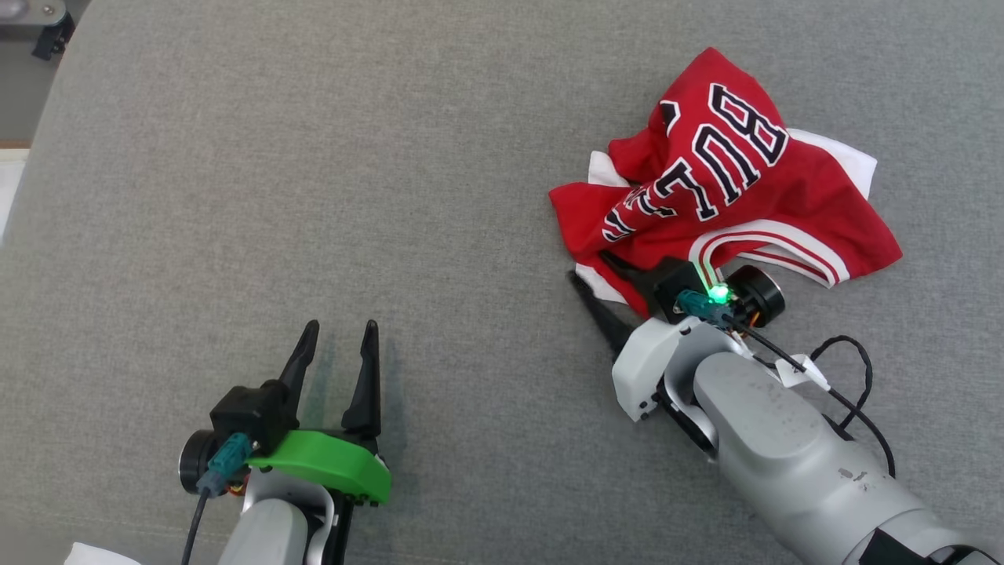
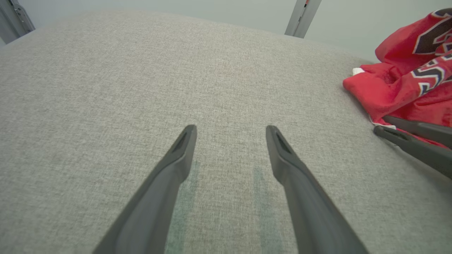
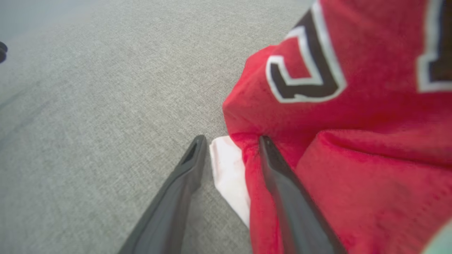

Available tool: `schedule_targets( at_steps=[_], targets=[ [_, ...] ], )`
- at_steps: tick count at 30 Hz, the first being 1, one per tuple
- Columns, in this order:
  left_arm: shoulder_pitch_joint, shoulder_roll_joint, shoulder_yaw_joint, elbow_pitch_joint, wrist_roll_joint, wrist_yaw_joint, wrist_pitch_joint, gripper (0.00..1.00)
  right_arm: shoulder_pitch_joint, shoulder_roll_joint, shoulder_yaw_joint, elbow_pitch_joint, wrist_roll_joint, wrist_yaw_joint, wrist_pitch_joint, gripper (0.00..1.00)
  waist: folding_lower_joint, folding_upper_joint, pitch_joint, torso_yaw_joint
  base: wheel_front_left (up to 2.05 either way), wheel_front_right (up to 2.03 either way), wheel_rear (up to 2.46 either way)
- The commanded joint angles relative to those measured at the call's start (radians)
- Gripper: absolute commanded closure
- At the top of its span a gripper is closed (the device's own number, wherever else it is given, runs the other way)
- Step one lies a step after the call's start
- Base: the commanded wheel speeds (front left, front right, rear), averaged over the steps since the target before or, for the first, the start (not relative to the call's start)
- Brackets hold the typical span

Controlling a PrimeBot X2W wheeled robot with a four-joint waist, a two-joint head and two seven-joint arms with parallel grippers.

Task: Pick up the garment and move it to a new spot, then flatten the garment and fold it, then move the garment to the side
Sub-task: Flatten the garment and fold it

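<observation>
1. Between the fingers of the right pincer (image 3: 231,141), set fairly wide, lies only the near edge of the crumpled garment (image 1: 729,180); one finger rests on red cloth, the other over bare worktop (image 1: 314,157); closing may catch a thin hem that slips out on lifting.
2. Beyond its tips the heap is bunched; a one-layer grip could drag rather than carry.
3. Well to its left, the left pincer (image 1: 342,326) hangs wide and empty, too far to help.

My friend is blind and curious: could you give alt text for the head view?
A crumpled red jersey lies on a grey cloth surface, the right gripper open around its near edge. The left gripper is open over bare cloth, well apart from it.
</observation>
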Motion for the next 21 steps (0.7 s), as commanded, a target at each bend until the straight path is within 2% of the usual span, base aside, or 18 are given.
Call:
schedule_targets(
  at_steps=[1, 7, 12, 16, 21],
  targets=[
    [-0.013, 0.003, 0.001, 0.008, -0.011, 0.0, 0.0, 0.0, 0.032, 0.001, 0.025, 0.03, 0.006, 0.006, 0.018, 1.0, 0.0, 0.0, -0.003, 0.002, 0.0, 0.0, 0.0],
    [0.02, 0.002, 0.01, 0.022, 0.0, -0.002, 0.0, 0.0, 0.015, 0.001, 0.001, -0.101, 0.008, 0.004, 0.01, 1.0, 0.0, 0.0, -0.044, -0.017, 0.0, 0.0, 0.0],
    [0.04, 0.003, 0.011, 0.024, 0.006, -0.004, 0.0, 0.0, -0.039, -0.002, -0.016, -0.302, 0.079, 0.003, 0.009, 1.0, 0.0, 0.0, -0.088, -0.04, 0.0, 0.0, 0.0],
    [0.052, 0.003, 0.011, 0.025, 0.008, -0.002, 0.0, 0.0, -0.082, -0.002, -0.074, -0.463, 0.14, 0.003, 0.009, 1.0, 0.0, 0.0, -0.115, -0.06, 0.0, 0.0, 0.0],
    [0.067, 0.003, 0.016, 0.028, 0.012, 0.0, 0.0, 0.0, -0.116, -0.002, -0.173, -0.578, 0.161, 0.003, 0.009, 1.0, 0.0, 0.0, -0.141, -0.086, 0.0, 0.0, 0.0]
  ],
)
